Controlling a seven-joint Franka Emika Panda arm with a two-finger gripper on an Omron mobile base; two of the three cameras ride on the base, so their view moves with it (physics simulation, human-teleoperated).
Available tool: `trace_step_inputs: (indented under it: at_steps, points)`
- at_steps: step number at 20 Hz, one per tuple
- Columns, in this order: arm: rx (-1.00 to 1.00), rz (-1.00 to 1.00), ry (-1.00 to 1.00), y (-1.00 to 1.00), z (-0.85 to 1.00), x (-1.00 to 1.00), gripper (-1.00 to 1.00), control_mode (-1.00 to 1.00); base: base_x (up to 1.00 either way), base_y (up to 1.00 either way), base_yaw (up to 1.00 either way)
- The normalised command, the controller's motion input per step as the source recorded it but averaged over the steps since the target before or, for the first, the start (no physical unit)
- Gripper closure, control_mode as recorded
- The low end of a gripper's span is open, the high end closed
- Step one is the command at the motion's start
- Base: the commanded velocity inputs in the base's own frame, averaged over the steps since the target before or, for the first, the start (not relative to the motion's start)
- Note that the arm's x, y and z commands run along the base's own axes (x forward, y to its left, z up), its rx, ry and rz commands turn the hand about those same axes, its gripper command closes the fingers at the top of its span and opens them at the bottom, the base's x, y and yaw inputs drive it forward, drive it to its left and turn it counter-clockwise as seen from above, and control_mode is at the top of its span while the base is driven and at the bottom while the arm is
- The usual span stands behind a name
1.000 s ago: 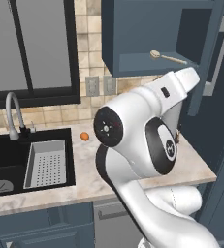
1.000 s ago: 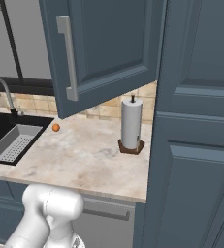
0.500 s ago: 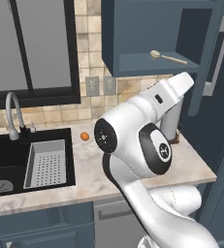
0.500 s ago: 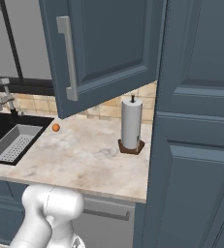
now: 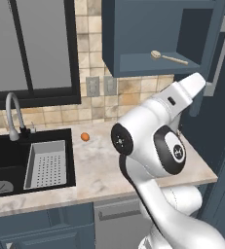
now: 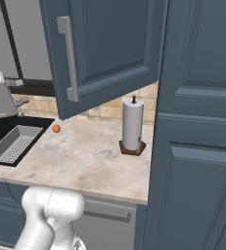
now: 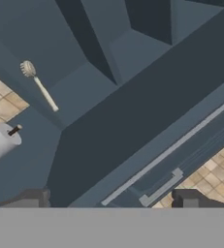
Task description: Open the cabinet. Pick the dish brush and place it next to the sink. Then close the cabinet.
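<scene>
The cabinet (image 5: 148,34) on the wall stands open, its door (image 6: 109,49) swung out with the silver bar handle (image 6: 68,58) on its edge. On the cabinet's shelf lies the dish brush (image 5: 168,57), cream head to the left. In the hand view the dish brush (image 7: 38,87) is far off at the upper left, and my gripper (image 7: 112,199) is open with nothing between its fingertips (image 7: 33,197), facing the door's handle (image 7: 164,155). My arm (image 5: 182,95) reaches up just below the shelf. The black sink (image 5: 7,158) is at the left.
A grey strainer tray (image 5: 46,164) sits in the sink beside the faucet (image 5: 11,114). A small orange ball (image 5: 85,137) lies on the marble counter (image 6: 90,156). A paper towel roll (image 6: 132,126) stands at the back right, against a tall blue-grey cupboard (image 6: 197,146).
My arm's elbow has sunk and shifted right while the forearm stays raised toward the shelf. The gripper has stayed open. The brush and door have not moved.
</scene>
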Motion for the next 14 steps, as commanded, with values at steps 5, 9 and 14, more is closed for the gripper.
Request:
trace_step_inputs:
  at_steps: [5,9,14]
  points:
    - [0.00,0.00,0.00,-0.25,0.00,0.02,-1.00,-1.00,0.00,0.00,0.00]
    - [0.00,0.00,0.00,-0.17,0.00,0.18,-1.00,-1.00,0.00,0.00,0.00]
    - [-0.01,0.00,0.00,0.00,0.00,0.28,-1.00,-1.00,0.00,0.00,0.00]
